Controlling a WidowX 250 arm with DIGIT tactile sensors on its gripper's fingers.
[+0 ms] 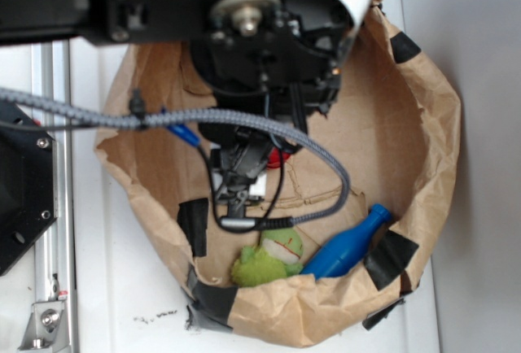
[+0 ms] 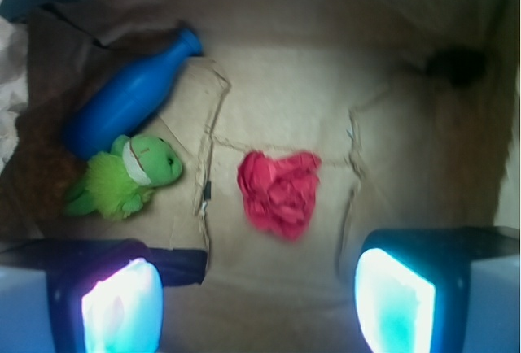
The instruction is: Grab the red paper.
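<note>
I've got the claw (image 2: 256, 304) spread wide and empty above the bag (image 2: 423, 207), pads either side of the red paper (image 2: 279, 192) on the bag floor, well apart from the frog (image 2: 130, 176) and bottle (image 2: 130, 93), ready to drop

The exterior view looks steeply down from above the arm, close in, so the arm's body blocks much of the brown paper bag (image 1: 423, 133); the wrist view looks down past the claw (image 2: 259, 300) onto the bag floor, nearer; both views share the green plush frog (image 1: 267, 259), the blue bottle (image 1: 348, 246) and the red paper (image 2: 278, 192), barely visible from outside.
</note>
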